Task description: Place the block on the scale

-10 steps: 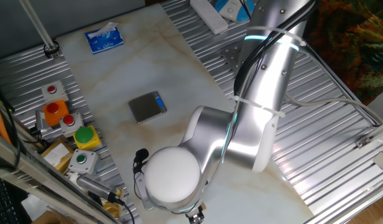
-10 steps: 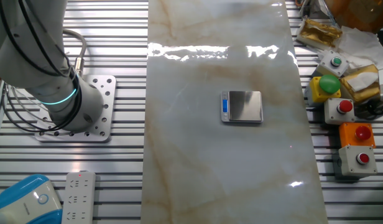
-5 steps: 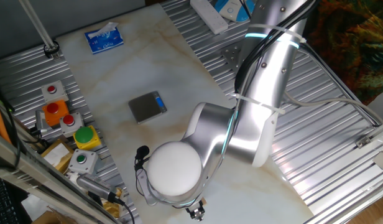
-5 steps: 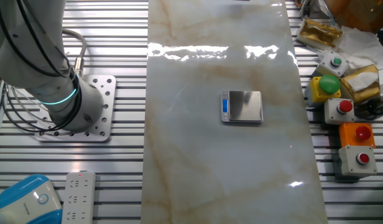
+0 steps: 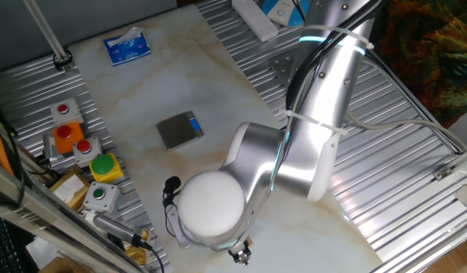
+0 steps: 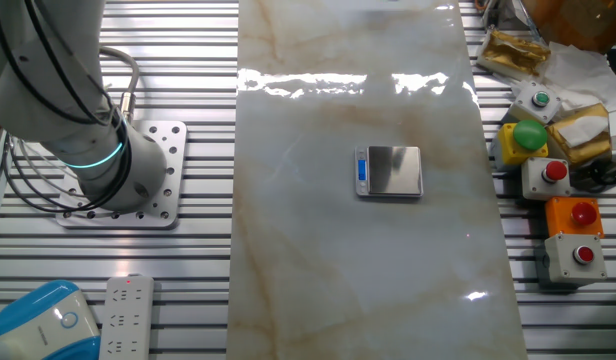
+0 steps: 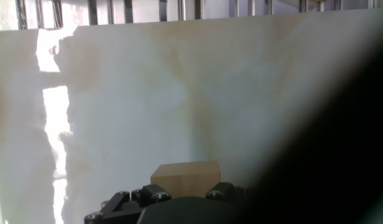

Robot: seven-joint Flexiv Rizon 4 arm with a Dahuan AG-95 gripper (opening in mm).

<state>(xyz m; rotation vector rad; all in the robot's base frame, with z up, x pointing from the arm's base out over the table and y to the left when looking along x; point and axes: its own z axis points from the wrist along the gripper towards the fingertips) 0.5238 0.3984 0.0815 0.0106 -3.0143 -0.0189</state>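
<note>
The block (image 7: 185,177) is a light tan wooden cube at the bottom middle of the hand view, right against the gripper's black housing (image 7: 179,208). The fingers do not show clearly, and a dark blur covers the right side. In one fixed view the gripper (image 5: 241,254) pokes out under the arm's white wrist at the near table edge, and the arm hides all but a corner of the block. The grey scale (image 5: 180,130) with its blue strip lies apart at the table's middle. It also shows in the other fixed view (image 6: 390,170), where neither gripper nor block appears.
A blue-and-white box (image 5: 127,47) lies at the far table corner. Button boxes (image 5: 74,140) stand along one side and also show in the other fixed view (image 6: 553,175). A power strip (image 6: 126,315) lies near the robot base (image 6: 118,190). The arm (image 5: 309,136) spans the table's side.
The wrist and gripper have shifted slightly in one fixed view, with the gripper tip a little higher in the frame. The scale has not moved.
</note>
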